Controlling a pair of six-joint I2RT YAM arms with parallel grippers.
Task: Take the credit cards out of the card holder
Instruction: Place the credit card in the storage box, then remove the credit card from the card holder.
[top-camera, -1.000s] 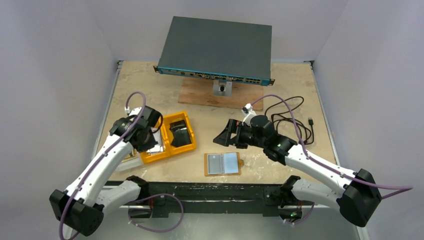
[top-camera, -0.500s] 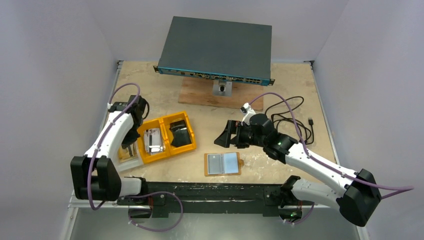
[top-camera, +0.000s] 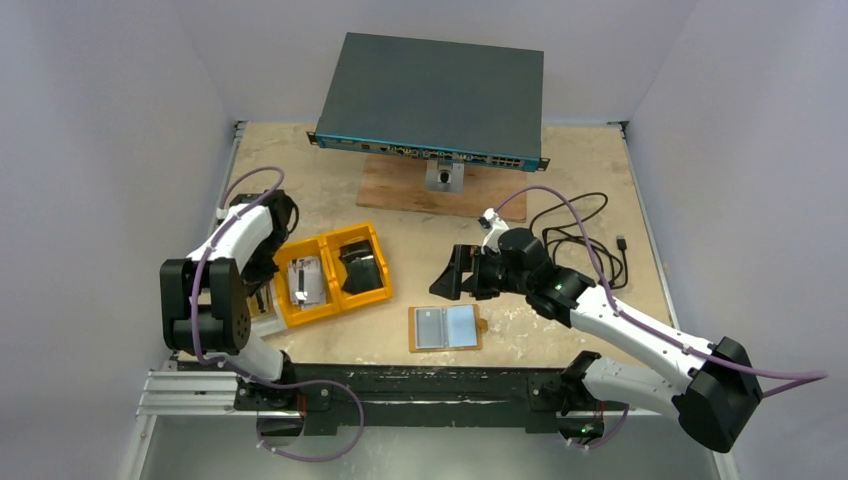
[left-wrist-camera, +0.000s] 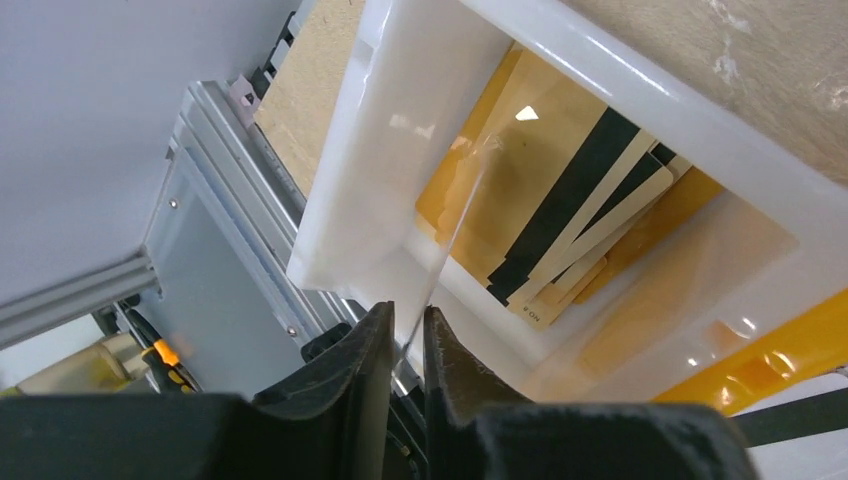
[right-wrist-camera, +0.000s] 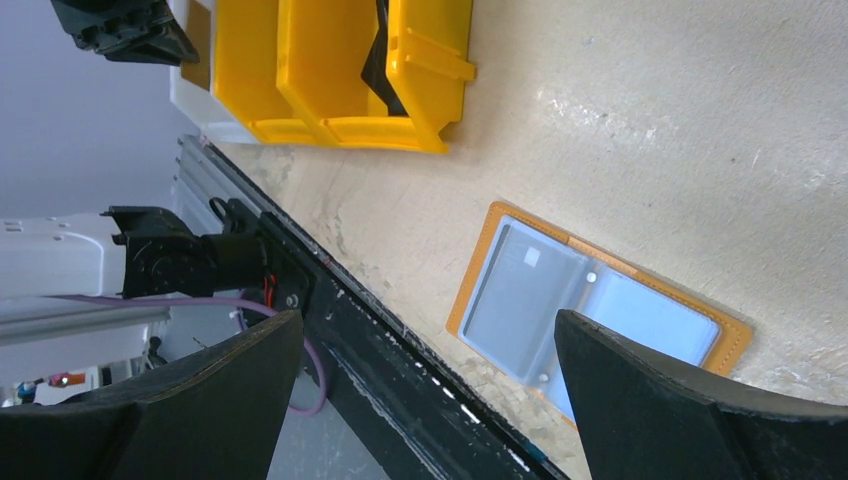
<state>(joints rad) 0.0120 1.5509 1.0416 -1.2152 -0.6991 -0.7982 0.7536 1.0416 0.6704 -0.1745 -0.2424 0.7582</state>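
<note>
The tan card holder lies open near the table's front edge. A grey credit card sits in its left pocket. My right gripper hovers just behind it, wide open with nothing between the fingers. My left gripper points down into a white bin at the left edge. Its jaws stand a narrow gap apart. A thin pale credit card stands edge-on in that gap, leaning toward the left finger. Several tan cards with black stripes lie in the bin.
A yellow two-compartment tray sits beside the white bin, with a black object in one half. A network switch stands on a wooden block at the back. Black cable lies behind the right arm.
The left arm has swung left from the yellow tray to the white bin, its elbow folding back. The right gripper has barely moved.
</note>
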